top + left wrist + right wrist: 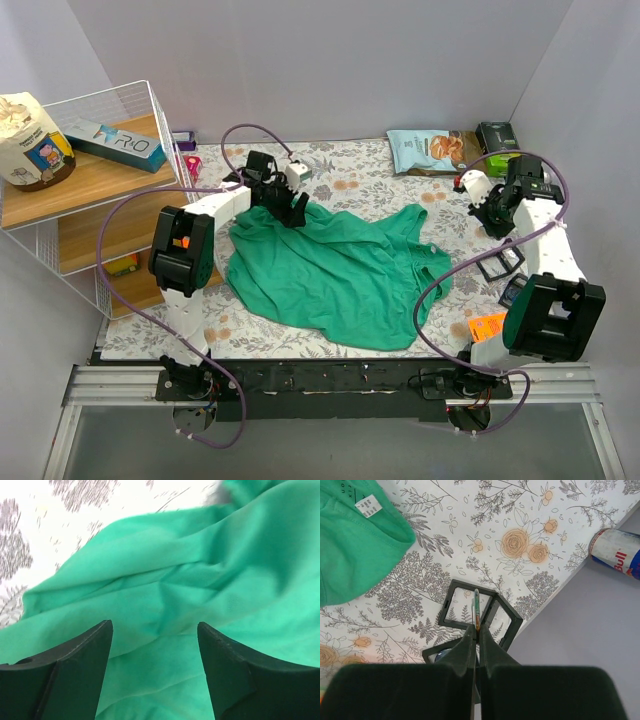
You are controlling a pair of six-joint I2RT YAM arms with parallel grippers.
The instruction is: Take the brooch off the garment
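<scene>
Green cloth takes the middle of the table: one garment, a wrinkled short-sleeved shirt lying flat on the floral mat. I count two arms, two grippers, one brooch, one black frame with two square openings, and one drink can beyond the mat's edge.

Only the top view shows the whole shirt with both arms together, the left gripper at the shirt's far left edge and the right gripper well apart from the cloth, on the right side. The left wrist view shows what the top one cannot. The left gripper has its jaws wide apart, with nothing between them, only folds of the garment below.

The right wrist view alone shows the brooch. It is a thin small piece seen from its edge, sticking out forward from the fingertips of the right gripper, whose jaws are pressed together on it. It hangs above the black frame, over the left one of the two openings. A corner of the garment with one white label lies at the upper left, apart from the jaws.
</scene>
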